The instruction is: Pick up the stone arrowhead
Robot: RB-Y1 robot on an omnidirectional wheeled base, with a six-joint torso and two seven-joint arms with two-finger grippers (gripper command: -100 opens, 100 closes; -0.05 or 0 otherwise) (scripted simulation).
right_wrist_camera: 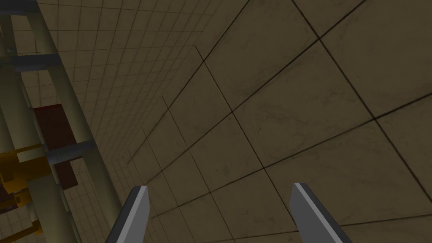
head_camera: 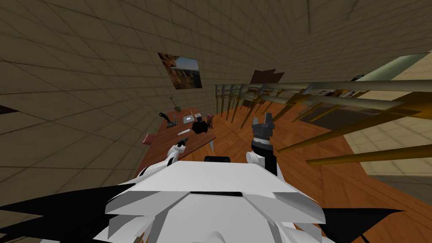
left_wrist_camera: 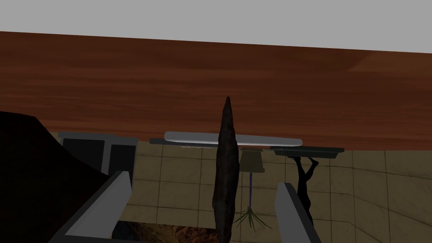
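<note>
R gripper [right_wrist_camera: 219, 186], at 1 o'clock, hangs spread, empty. L gripper [left_wrist_camera: 202, 179], at 11, is spread too, neither finger [left_wrist_camera: 112, 196] touching the arrowhead [left_wrist_camera: 226, 168], which stands edge-on between them, tip toward the table [left_wrist_camera: 126, 84] beyond (resting on it or not, can't tell). Prob. stiff, light, tapered, so slippy: pinch the thick mid-body flats, not the tip.

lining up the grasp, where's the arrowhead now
Left wrist view: the dark arrowhead sits between the left gripper's open fingers, touching neither, with the wooden table beyond.
</note>
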